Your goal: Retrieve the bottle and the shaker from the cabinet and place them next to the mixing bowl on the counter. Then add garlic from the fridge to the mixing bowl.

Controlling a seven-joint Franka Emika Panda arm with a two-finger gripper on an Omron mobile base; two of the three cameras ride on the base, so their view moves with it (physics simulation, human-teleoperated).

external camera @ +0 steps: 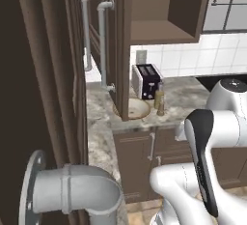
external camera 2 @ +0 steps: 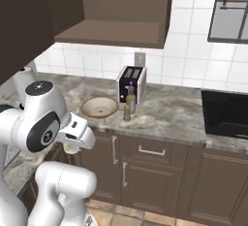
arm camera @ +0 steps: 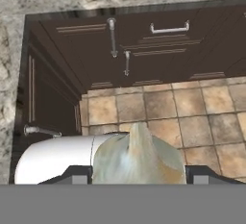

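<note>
Claw (arm camera: 138, 177) fingers stand apart with a pale garlic bulb (arm camera: 138, 158) gripped between them in the hand view; only the dark finger bases show at either side, the tips being hidden behind the bulb. In the right base view the claw itself is tucked under the white wrist, where a pale lump of garlic peeks out.

On the worktop (external camera 2: 174, 113) the mixing bowl (external camera 2: 99, 107) sits left of the bottle (external camera 2: 130, 98) and the small shaker (external camera 2: 127, 113), both just in front of a black toaster (external camera 2: 131, 83). In the left base view an open cabinet door (external camera: 123, 50) cuts across the bowl, hiding its left part, and the shaker is hard to separate from the bottle. The cabinet (external camera 2: 111, 11) hangs above, its shelf bare.

The arm is folded low in front of the base cabinets, hand pointing down over the tiled floor (arm camera: 158, 107), well short of the bowl, whose rim is cut off at the top of the hand view.
</note>
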